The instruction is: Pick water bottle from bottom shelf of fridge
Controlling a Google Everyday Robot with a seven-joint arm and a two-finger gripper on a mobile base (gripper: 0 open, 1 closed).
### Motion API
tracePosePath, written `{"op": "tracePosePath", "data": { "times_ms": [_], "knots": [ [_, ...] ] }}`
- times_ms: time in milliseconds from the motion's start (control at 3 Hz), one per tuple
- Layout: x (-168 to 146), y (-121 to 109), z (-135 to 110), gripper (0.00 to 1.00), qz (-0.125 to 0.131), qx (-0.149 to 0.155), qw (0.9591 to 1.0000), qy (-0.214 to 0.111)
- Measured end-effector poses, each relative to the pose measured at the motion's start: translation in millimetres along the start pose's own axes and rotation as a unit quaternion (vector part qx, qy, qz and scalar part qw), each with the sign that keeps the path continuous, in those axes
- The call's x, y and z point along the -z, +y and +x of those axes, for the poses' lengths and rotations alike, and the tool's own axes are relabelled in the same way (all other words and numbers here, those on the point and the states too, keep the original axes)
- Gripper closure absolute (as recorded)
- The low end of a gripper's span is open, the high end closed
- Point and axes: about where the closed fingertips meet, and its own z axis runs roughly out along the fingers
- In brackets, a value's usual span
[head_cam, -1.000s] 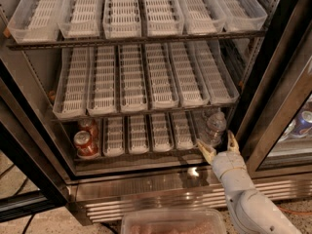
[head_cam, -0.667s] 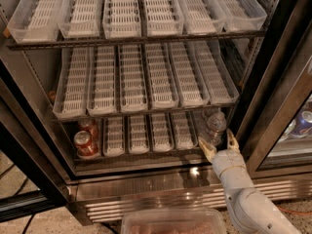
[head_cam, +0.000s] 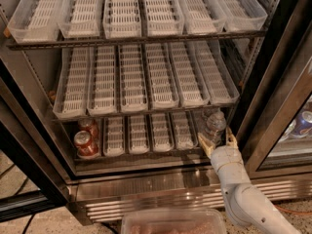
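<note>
The fridge (head_cam: 273, 82) stands open with three racks of white slotted trays. The water bottle (head_cam: 215, 124), clear with a white cap, stands upright at the right end of the bottom shelf (head_cam: 146, 156). My gripper (head_cam: 217, 142) is at the shelf's front edge, right in front of the bottle's base. It is open, with one tan fingertip (head_cam: 204, 144) to the bottle's left and the other to its right. The bottle's lower part is hidden behind the gripper.
Two red soda cans (head_cam: 86, 141) stand at the left end of the bottom shelf. The dark door frame (head_cam: 253, 106) rises close to the right of the bottle. A ribbed steel kick plate (head_cam: 146, 201) runs below. A clear tub (head_cam: 173, 222) sits at the bottom edge.
</note>
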Motion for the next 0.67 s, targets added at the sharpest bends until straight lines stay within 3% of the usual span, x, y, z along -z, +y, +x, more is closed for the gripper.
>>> {"op": "tracePosePath", "data": {
  "times_ms": [667],
  "knots": [
    [-14.2,-4.9,2.5,0.33,0.013,0.013,0.9998,-0.005]
  ]
}}
